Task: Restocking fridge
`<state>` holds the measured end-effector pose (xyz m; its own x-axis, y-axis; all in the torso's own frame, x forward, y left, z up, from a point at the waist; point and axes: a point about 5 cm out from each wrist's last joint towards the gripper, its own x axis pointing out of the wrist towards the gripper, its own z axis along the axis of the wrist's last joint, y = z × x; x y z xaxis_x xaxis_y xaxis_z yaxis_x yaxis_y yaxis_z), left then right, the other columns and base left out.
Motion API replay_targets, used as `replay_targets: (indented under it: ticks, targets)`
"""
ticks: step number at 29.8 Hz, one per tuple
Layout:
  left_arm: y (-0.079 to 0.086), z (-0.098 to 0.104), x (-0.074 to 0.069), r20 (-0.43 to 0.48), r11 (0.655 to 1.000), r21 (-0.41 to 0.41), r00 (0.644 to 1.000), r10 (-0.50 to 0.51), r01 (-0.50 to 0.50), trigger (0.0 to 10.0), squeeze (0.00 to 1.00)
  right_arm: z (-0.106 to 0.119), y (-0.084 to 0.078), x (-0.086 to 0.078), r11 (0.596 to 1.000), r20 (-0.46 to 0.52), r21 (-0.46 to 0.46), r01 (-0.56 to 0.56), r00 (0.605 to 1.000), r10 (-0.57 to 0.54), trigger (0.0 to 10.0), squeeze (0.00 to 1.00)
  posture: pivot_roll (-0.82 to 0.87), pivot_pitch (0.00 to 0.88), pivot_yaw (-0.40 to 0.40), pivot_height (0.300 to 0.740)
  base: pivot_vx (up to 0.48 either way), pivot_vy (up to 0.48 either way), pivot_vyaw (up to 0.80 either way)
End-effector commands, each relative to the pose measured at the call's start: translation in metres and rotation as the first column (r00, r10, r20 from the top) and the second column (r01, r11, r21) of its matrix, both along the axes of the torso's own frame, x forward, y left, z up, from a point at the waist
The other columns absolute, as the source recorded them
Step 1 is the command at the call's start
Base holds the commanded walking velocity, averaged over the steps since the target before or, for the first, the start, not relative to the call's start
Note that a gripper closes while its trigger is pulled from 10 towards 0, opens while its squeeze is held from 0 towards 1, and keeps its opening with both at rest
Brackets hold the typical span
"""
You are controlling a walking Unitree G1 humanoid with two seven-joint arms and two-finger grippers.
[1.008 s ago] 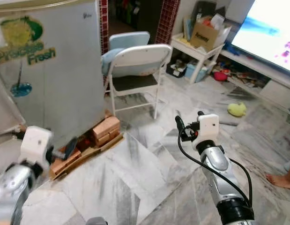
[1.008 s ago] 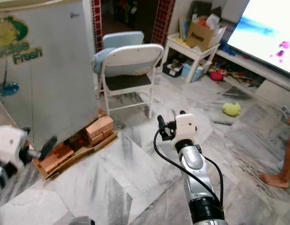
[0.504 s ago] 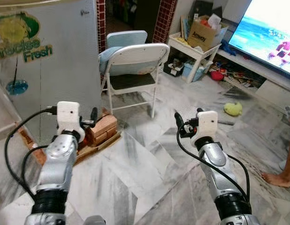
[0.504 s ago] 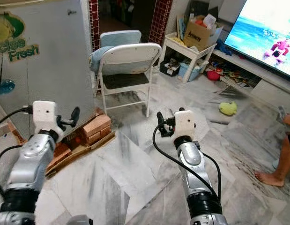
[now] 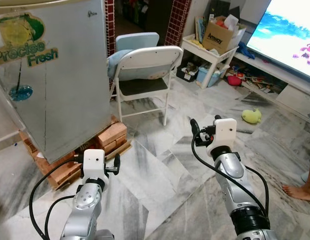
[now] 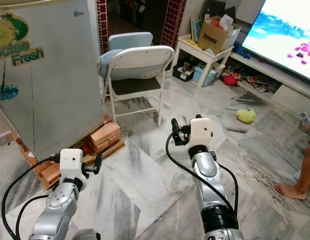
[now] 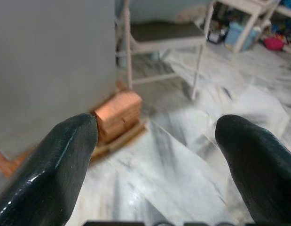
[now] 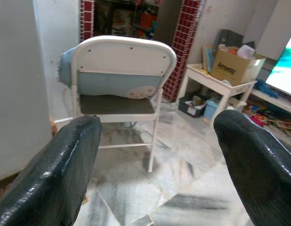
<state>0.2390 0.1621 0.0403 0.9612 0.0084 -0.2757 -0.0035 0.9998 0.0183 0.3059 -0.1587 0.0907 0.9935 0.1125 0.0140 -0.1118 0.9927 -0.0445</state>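
**Fridge at left, both grippers empty above the marble floor**

Fridge [image 5: 54,75]: a grey cabinet with a "Precise Fresh" sticker on its face, standing at the robot's front left. It rests on stacked bricks [image 5: 112,136] over a flat wooden board. In the eye views its front door faces the robot; whether a door is open cannot be made out.

Left gripper [image 5: 116,162]: held low, just in front of the brick stack, above the floor. In the left wrist view its two black fingers [image 7: 56,174] stand wide apart with nothing between them; bricks and fridge front lie beyond.

Right gripper [image 5: 194,128]: raised at centre right, well apart from the fridge, over bare floor. In the right wrist view its fingers [image 8: 60,174] are likewise spread, nothing held, and point toward the folding chair.

Folding chair [image 5: 144,75]: white metal frame with a dark seat, just right of the fridge. A pale blue cushion [image 6: 112,57] lies against its backrest.

Floor [image 5: 160,165]: grey-veined white marble tiles.

Farther right: a white side table [image 5: 210,52] carries a cardboard box [image 5: 218,36] and has bins beneath it. A large lit screen [image 5: 290,35] stands at the upper right. A yellow-green soft toy [image 5: 252,116] lies on the floor near scattered clutter. A person's bare foot [image 5: 299,192] shows at the right edge.
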Motion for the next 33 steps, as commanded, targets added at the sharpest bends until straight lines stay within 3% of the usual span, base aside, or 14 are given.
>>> replay_targets:
  ticks: [1,8,11,12,14,20,24,33]
  targets:
    - [0.011,0.006,-0.005,0.009,0.999,0.024,1.000,0.027,-0.027,10.0,0.00,-0.001,-0.005,0.000,1.000,-0.003,-0.003,0.013,1.000,-0.013,10.0,0.00,0.14,0.000,-0.099,0.740,0.000,0.000,0.00]
    - [0.013,0.006,-0.023,-0.036,0.999,0.032,0.999,-0.012,0.013,10.0,0.00,0.000,-0.005,0.001,1.000,0.004,-0.008,0.015,1.000,-0.015,10.0,0.00,0.16,0.007,-0.092,0.740,0.000,0.000,0.00]
    - [0.018,0.020,-0.012,0.048,0.995,0.098,0.999,0.010,-0.014,10.0,0.00,0.003,-0.008,0.001,1.000,0.012,-0.015,0.020,1.000,-0.019,10.0,0.00,0.16,0.000,-0.095,0.740,0.000,0.000,0.00]
    - [0.026,0.033,0.000,0.119,0.991,0.128,0.992,0.035,-0.050,10.0,0.00,0.004,-0.010,0.001,1.000,0.017,-0.017,0.024,1.000,-0.024,10.0,0.00,0.15,0.000,-0.095,0.740,0.000,0.000,0.00]
    - [0.034,0.044,0.010,0.159,0.987,0.142,0.986,0.051,-0.074,10.0,0.00,0.006,-0.011,0.002,0.999,0.023,-0.018,0.028,0.999,-0.027,10.0,0.00,0.15,0.000,-0.096,0.740,0.000,0.000,0.00]
    - [0.050,0.063,0.016,0.209,0.976,0.187,0.975,0.075,-0.115,10.0,0.00,0.011,-0.012,0.002,0.999,0.041,-0.007,0.035,0.999,-0.035,10.0,0.00,0.13,0.000,-0.089,0.740,0.000,0.000,0.00]
    - [0.061,0.067,0.008,0.216,0.977,0.160,0.971,0.102,-0.138,10.0,0.00,0.012,-0.013,-0.003,0.999,0.043,0.020,0.036,0.998,-0.036,10.0,0.00,0.13,0.000,-0.085,0.740,0.000,0.000,0.00]
    - [0.058,0.052,-0.009,0.173,0.982,0.146,0.980,0.097,-0.123,10.0,0.00,0.008,-0.009,-0.018,0.999,0.037,0.035,0.009,0.999,-0.010,10.0,0.00,0.12,0.000,-0.076,0.740,0.000,0.000,0.00]
